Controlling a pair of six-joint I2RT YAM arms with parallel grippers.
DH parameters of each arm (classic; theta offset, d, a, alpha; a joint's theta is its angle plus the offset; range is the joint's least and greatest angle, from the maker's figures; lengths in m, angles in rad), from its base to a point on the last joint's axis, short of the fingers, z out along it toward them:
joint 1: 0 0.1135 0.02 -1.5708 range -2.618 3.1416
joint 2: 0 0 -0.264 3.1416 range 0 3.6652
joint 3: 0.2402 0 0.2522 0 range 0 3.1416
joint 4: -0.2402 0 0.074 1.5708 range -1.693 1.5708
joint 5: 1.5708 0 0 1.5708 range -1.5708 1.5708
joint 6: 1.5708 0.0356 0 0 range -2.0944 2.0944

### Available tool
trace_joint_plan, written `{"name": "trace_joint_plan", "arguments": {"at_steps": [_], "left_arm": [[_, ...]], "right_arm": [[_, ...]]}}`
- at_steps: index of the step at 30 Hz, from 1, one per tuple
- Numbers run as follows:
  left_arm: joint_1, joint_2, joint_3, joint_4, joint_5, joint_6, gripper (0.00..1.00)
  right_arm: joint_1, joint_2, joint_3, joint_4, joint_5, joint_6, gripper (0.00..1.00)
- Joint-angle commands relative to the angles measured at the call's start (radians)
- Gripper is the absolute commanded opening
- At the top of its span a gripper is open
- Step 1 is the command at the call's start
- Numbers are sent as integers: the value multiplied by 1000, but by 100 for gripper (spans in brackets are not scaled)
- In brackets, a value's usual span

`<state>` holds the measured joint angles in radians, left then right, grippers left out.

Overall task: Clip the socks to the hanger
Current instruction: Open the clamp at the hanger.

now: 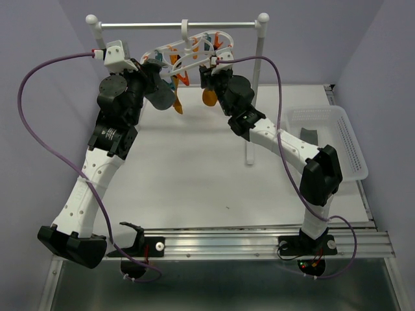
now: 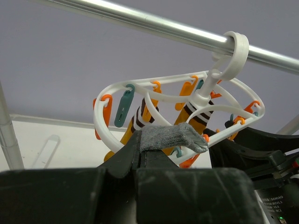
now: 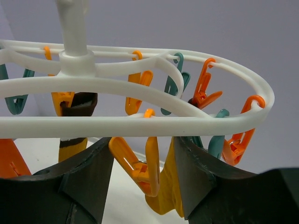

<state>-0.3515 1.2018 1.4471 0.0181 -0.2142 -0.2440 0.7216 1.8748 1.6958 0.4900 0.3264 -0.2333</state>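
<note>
We hold a grey sock under the hanger
Our left fingers pinch the sock; our right fingers stand spread, an orange clip between them.

On my feed a clothes rail, a silver bar between two white knob-topped posts, stands toward the back of the white table, and its right post comes down to a small foot on the tabletop. To the right of the rail and nearer to me, a clear plastic basket with slotted walls lies at the table's right edge, well apart from that post. In front of the rail a metal track runs along the table's near edge, and behind the rail I see a plain lilac wall.
</note>
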Motion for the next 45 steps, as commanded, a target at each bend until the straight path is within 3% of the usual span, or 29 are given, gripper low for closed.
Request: {"name": "trace_joint_plan", "arguments": {"at_steps": [1,11,14,15,20,21,34,45], "left_arm": [[5,-5,9,62,-14,18,0],[5,-11,4,62,-19,22,0],[5,-11,2,63,-20,23,0],[5,-11,2,63,-21,25,0],[6,-8,4,65,-24,23,0],[6,-7,2,65,-22,23,0],[9,-31,-16,60,5,35,0],[8,-329,-252,56,171,54,0]], "right_arm": [[9,-5,64,55,14,0,58],[9,4,97,18,-1,12,50],[9,9,103,5,-4,20,17],[9,10,102,5,-4,20,12],[9,9,104,-5,0,22,6],[9,9,102,-7,-1,25,1],[9,0,102,-48,-23,190,1],[9,-2,102,-44,-10,230,1]]}}
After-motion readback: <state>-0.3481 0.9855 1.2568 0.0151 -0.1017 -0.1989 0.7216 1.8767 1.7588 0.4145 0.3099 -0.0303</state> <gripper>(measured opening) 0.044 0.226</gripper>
